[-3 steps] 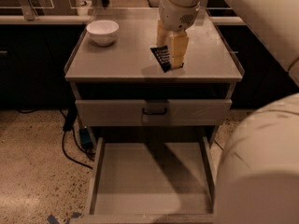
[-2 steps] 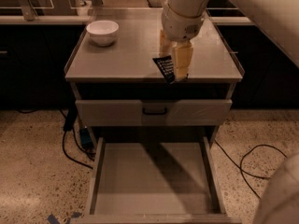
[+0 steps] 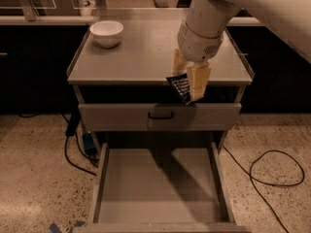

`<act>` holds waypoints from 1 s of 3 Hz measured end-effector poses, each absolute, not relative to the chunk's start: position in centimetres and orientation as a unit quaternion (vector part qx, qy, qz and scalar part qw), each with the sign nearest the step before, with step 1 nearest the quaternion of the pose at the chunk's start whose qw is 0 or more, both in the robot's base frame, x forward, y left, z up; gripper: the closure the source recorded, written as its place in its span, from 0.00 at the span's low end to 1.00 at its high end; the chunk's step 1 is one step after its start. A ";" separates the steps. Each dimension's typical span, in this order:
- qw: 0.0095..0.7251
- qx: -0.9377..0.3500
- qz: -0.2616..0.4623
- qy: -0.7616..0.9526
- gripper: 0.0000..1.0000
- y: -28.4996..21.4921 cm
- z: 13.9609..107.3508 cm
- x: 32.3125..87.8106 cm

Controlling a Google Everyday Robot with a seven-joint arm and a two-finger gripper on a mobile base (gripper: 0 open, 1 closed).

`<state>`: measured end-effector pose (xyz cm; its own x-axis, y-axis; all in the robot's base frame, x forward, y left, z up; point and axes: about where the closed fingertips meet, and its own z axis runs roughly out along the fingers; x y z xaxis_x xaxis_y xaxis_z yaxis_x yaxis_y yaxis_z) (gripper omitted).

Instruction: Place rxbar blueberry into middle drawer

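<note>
Now that my gripper has cleared the counter edge (jaws pinching the snack bar), it hangs over the open drawer; lowering's next.

Drawer: your wide grey metal drawer, open, below fingers.
Bar: dark navy snack bar, pinched between fingers.
Gripper: tan two-finger gripper, above drawer.

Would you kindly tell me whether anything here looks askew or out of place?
Only the small dark navy-wrapped snack bar: it hangs tilted in the two-finger gripper, shut on it at the front edge of the cabinet, above the open wide grey metal drawer. The white bowl sits upright; nothing looks spilled.
</note>
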<state>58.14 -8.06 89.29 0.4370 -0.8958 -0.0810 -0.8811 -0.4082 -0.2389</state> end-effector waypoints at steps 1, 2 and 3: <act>0.136 -0.834 -0.015 0.535 1.00 -8.4 88.1 57.7; 0.145 -0.829 0.009 0.540 1.00 -8.8 85.6 56.4; 0.148 -0.827 0.034 0.541 1.00 -9.1 82.2 54.6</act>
<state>54.56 -9.14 82.20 0.4122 -0.8850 -0.2163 -0.9050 -0.3704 -0.2090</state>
